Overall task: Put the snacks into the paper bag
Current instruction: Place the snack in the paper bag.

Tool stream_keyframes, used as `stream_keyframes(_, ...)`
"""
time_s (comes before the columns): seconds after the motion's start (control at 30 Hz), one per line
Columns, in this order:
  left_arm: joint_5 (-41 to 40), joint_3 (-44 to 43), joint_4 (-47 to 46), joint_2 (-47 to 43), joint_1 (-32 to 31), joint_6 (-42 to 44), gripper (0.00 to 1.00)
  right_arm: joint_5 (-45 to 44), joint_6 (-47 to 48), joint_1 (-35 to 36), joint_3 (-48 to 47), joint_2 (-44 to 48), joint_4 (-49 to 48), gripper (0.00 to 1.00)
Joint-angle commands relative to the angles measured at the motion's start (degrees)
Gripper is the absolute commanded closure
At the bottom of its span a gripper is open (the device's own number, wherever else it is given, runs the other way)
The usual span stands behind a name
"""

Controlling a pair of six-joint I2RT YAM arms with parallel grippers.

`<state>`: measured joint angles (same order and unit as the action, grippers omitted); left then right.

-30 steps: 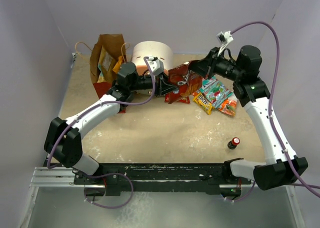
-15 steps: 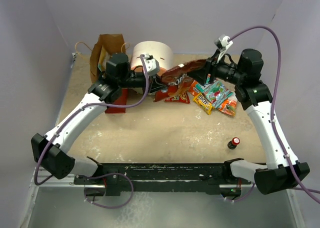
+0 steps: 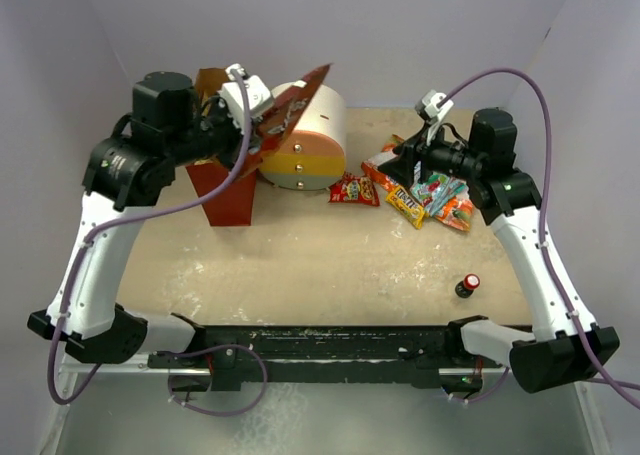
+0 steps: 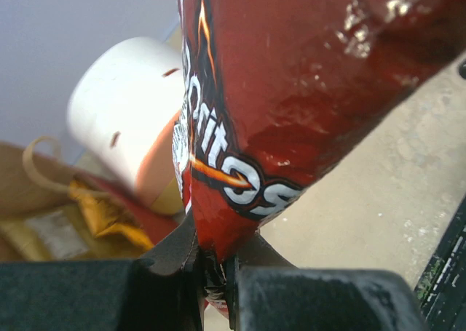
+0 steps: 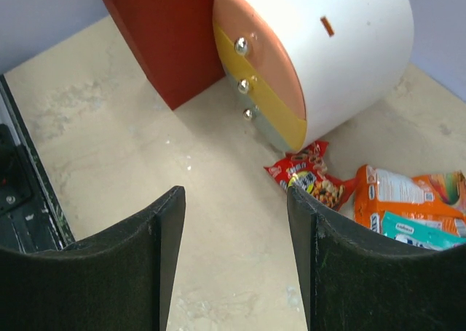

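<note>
One bag now mine alone. Left gripper [image 4: 213, 264] clamped on red Doritos bag [image 4: 291, 91], swung up off bench [image 3: 330, 265], high beside paper bag [image 3: 228, 190] top. Right gripper [image 5: 233, 200] let go, fingers wide apart, empty, near small packets [image 3: 428, 195]. Drop-in likely next.

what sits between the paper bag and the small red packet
The round drawer unit stands between the bag and the packet, seen best in the top view.

The left arm [image 3: 85, 255] and right arm [image 3: 535, 265] are white shells between chunky black joints. A purple cable [image 3: 505, 71] loops off each; the fingers [image 5: 164, 251] are matte black.
</note>
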<state>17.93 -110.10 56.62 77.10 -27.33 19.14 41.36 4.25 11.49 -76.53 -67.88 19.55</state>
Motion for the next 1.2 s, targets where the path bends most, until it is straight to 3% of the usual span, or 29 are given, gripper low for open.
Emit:
stream_keyframes(0.0,-10.2,-8.7,8.7,-0.9,1.9,-1.0,1.0,-2.5,4.1,-0.3,2.2,3.5,0.1,0.39)
stream_keyframes(0.27,-14.2,-13.9,12.5,0.9,8.8,-2.6,1.0,-3.7,4.6,-0.3,3.3,4.6,0.3,0.38)
stream_keyframes(0.47,-6.7,-15.5,11.9,3.5,19.7,-3.2,1.0,-3.0,4.5,-0.2,3.4,4.8,-0.2,0.38)
stream_keyframes(0.67,6.0,-22.2,15.3,12.1,28.7,-3.7,1.0,-1.7,4.5,-0.2,3.8,5.1,0.1,0.39)
stream_keyframes(0.93,11.2,-35.5,24.7,26.5,30.1,-5.1,1.0,-0.9,4.4,-0.2,4.8,5.5,-0.1,0.38)
stream_keyframes(1.17,13.8,-31.5,24.8,28.9,30.5,-7.9,1.0,-0.9,4.2,-0.3,6.0,5.8,-1.3,0.38)
